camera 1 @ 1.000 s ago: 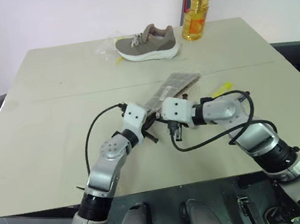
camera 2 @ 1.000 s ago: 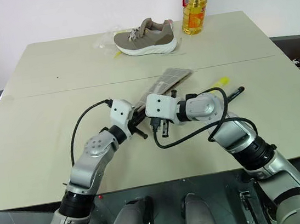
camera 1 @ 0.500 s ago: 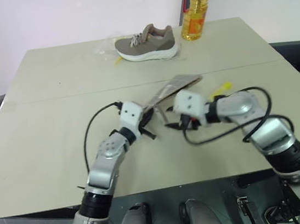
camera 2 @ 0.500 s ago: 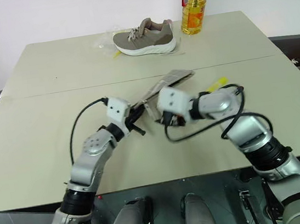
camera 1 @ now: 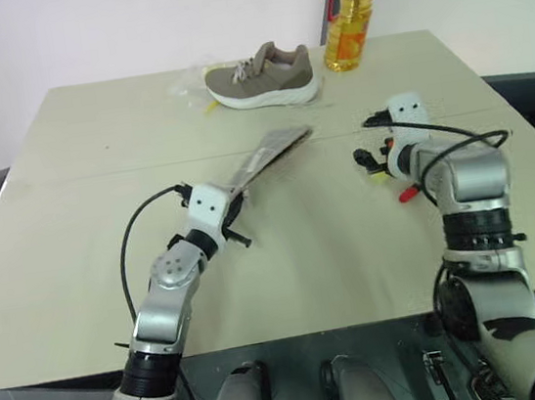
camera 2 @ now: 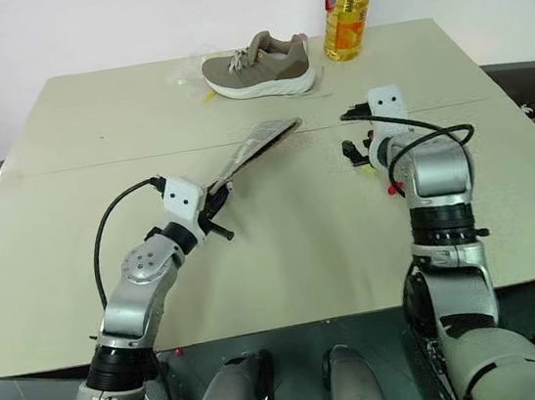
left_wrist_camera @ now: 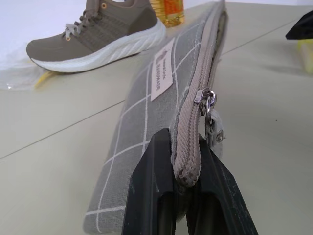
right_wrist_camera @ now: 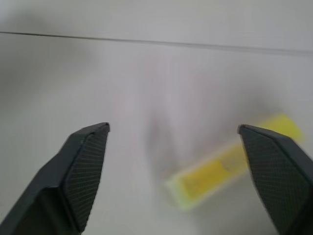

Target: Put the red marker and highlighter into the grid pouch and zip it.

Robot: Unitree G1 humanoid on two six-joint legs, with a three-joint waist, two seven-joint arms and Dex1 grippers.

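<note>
Now the grid pouch (left_wrist_camera: 161,98) is pinched at its near corner by the left claw (left_wrist_camera: 185,205), whose fingers are pressed together on the fabric just below the zip pull (left_wrist_camera: 208,104); the pouch slants up off the bench (camera 1: 82,214) with its far end resting near the middle seam. A second ago the right claw (right_wrist_camera: 176,161) was close against the pouch beside the left one; since then it has let go, swung out to the robot's right and spread wide. It now points down over the highlighter (right_wrist_camera: 230,164), which lies on the bench between the two open fingers and is not yet touched. A bit of red, probably the red marker (camera 1: 408,193), shows just beside the right wrist on the bench. My reading is that work at the pouch has paused and the pick-up of the highlighter has begun, with nothing loaded yet.

Farther back stand a brown sneaker (camera 1: 264,76) on crumpled clear plastic and a yellow oil bottle (camera 1: 353,16), both well apart from the action. Nothing blocks the reach to the highlighter; the red marker lying close by could be nudged as the claw closes.
</note>
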